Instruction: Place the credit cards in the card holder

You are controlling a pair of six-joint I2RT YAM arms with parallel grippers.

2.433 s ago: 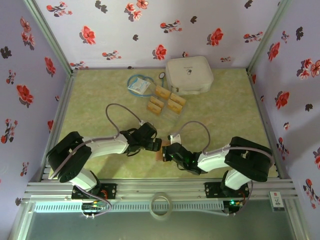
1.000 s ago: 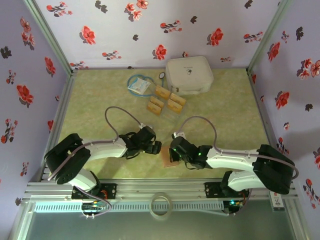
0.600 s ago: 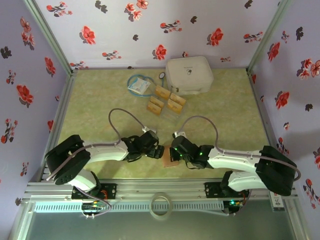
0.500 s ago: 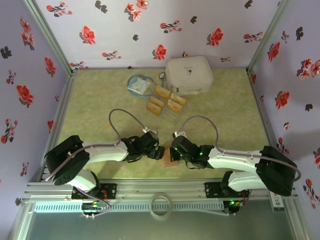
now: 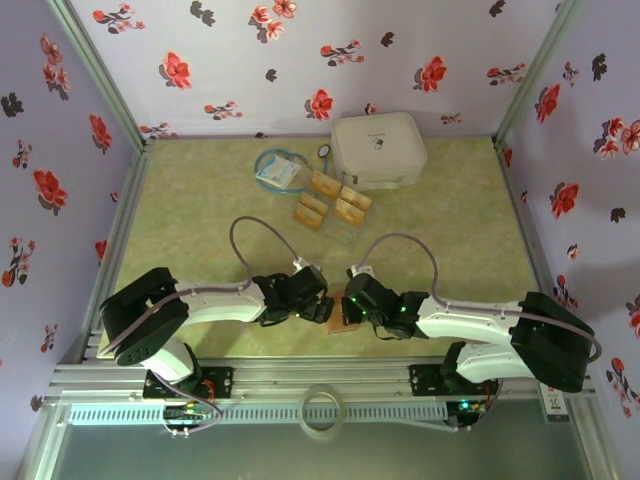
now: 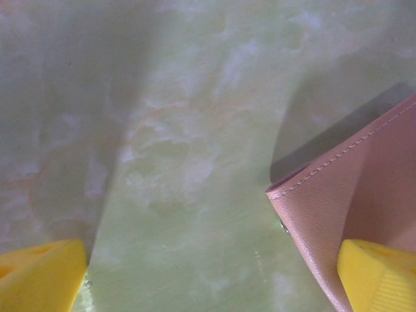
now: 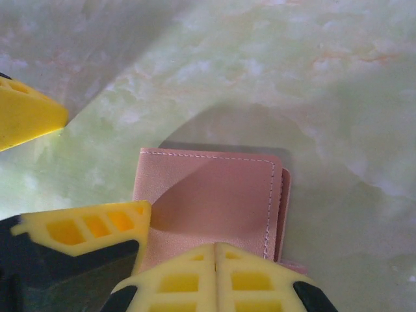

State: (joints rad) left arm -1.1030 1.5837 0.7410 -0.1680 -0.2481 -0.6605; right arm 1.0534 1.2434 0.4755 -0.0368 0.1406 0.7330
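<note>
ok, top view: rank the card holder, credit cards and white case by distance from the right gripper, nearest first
1. card holder: at the right gripper itself, near edge, centre.
2. credit cards: mid-table, beyond both arms.
3. white case: against the back wall, right of centre.
</note>
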